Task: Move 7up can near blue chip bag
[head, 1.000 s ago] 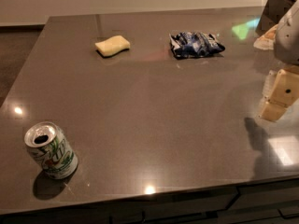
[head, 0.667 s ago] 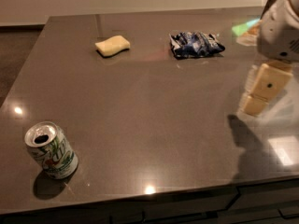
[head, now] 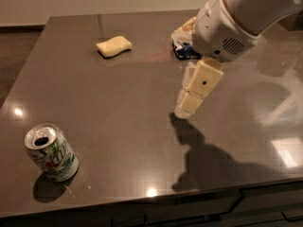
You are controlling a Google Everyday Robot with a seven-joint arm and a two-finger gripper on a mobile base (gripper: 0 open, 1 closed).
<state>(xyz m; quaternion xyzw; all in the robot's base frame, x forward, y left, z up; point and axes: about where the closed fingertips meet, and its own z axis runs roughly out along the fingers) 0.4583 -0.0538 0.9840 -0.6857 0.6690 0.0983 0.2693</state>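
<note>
The 7up can (head: 51, 152) stands upright near the front left corner of the dark table (head: 118, 98), its silver top open. The blue chip bag (head: 184, 52) lies at the back of the table, mostly hidden behind my arm. My gripper (head: 185, 109) hangs above the middle of the table, right of centre, pointing down, far to the right of the can and in front of the bag. It holds nothing.
A pale yellow sponge (head: 114, 46) lies at the back left of the table. My white arm (head: 239, 18) crosses the upper right. The table's front edge runs along the bottom.
My arm and gripper have swung left from the table's right edge toward the middle, now covering most of the chip bag. The can, sponge and bag have not moved.
</note>
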